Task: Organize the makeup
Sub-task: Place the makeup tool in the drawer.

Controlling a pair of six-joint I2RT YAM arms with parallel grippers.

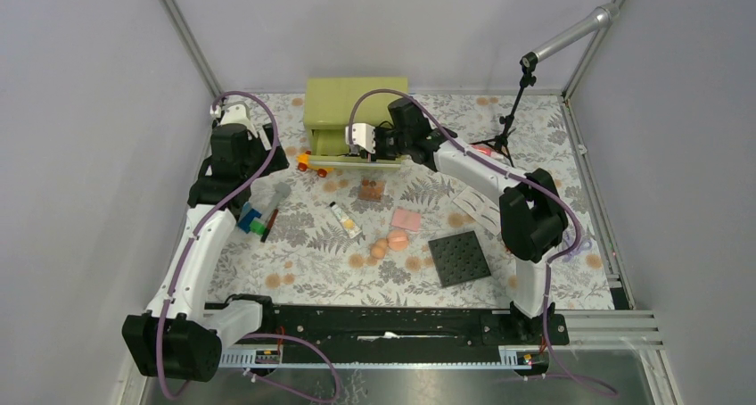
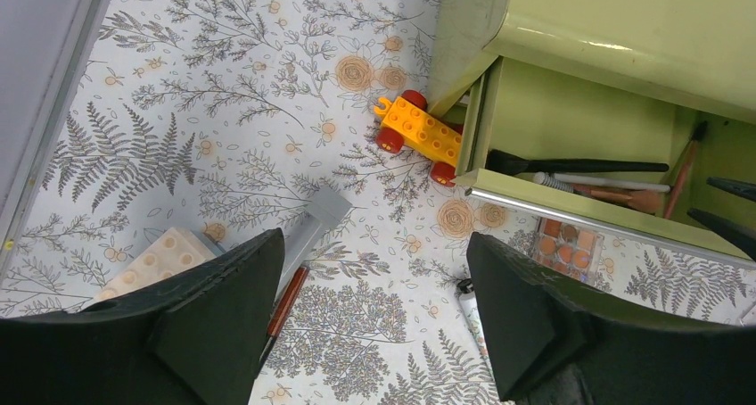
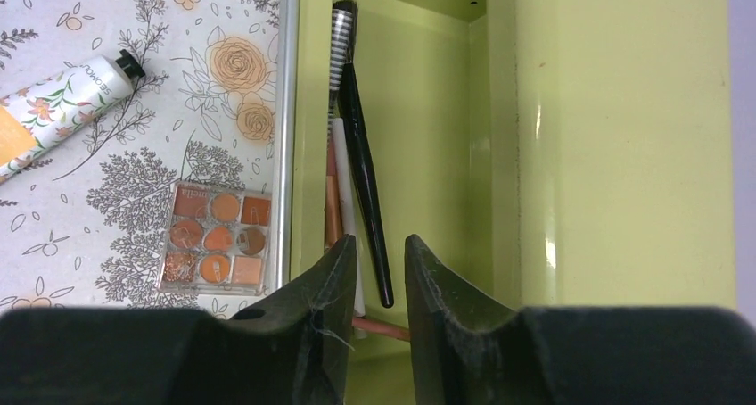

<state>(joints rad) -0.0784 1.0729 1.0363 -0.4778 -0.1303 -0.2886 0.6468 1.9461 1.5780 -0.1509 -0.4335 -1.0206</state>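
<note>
1. Floral-print cloth is the work surface; glossy green drawer open at far edge.
2. Thin pencils, slim black brush lie lengthwise inside drawer.
3. Right gripper over drawer, jaws slightly parted, nothing between.
4. Square palette, cream tube on cloth just outside drawer front.
5. Egg-shaped peach sponges, flat pink compact mid-cloth.
6. Left gripper spread wide, empty, above cloth.

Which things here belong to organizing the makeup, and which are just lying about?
Belongs to the job: peach egg-shaped sponges; pink square compact; cream tube with black cap; clear palette of orange pans; thin pencils and brushes in the green drawer; red-brown pencil on the cloth.
Just lying about: orange toy car with red wheels; dark grey studded square plate; cream studded toy brick.
</note>
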